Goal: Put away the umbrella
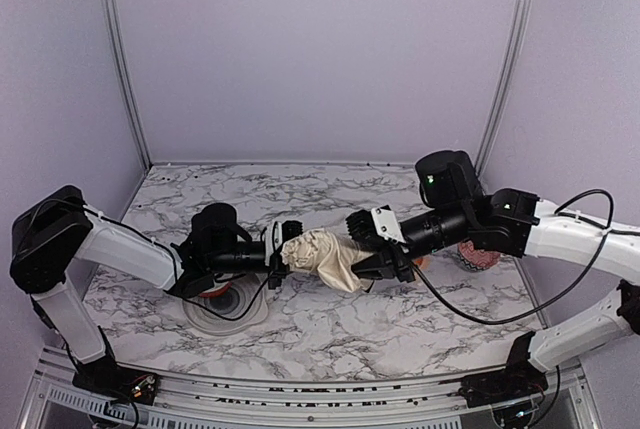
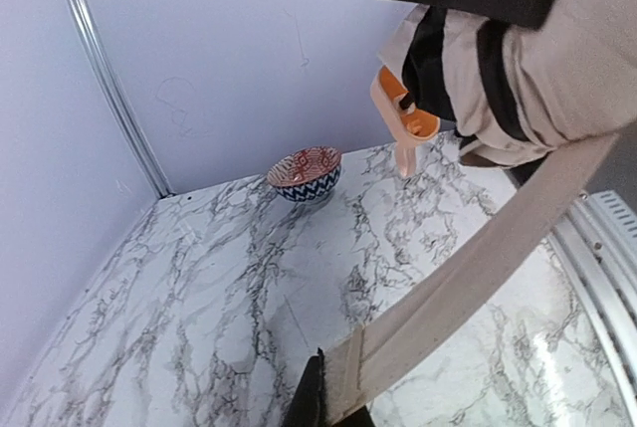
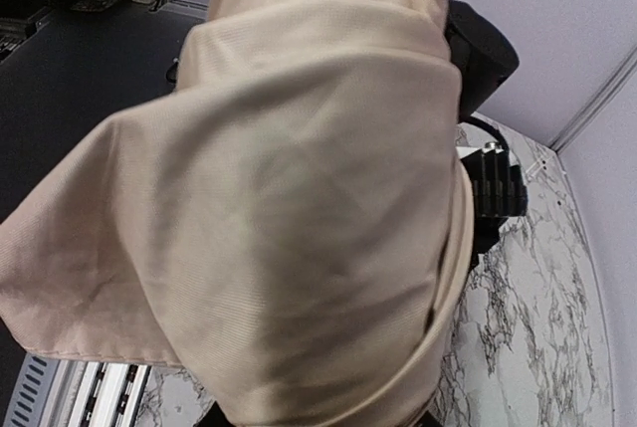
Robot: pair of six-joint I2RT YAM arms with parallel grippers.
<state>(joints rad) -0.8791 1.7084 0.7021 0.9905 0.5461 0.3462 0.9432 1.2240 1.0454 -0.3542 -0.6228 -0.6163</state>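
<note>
Above the middle of the marble desk, the bundled cream umbrella hangs between two arms. The right end effector, at its 3 o'clock, clamps the fabric. The left end effector, at 9 o'clock, pinches its strap.

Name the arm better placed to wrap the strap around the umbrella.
Probably left: the left gripper pinches the end of the strap, while the right gripper clamps the bundled umbrella.
</note>
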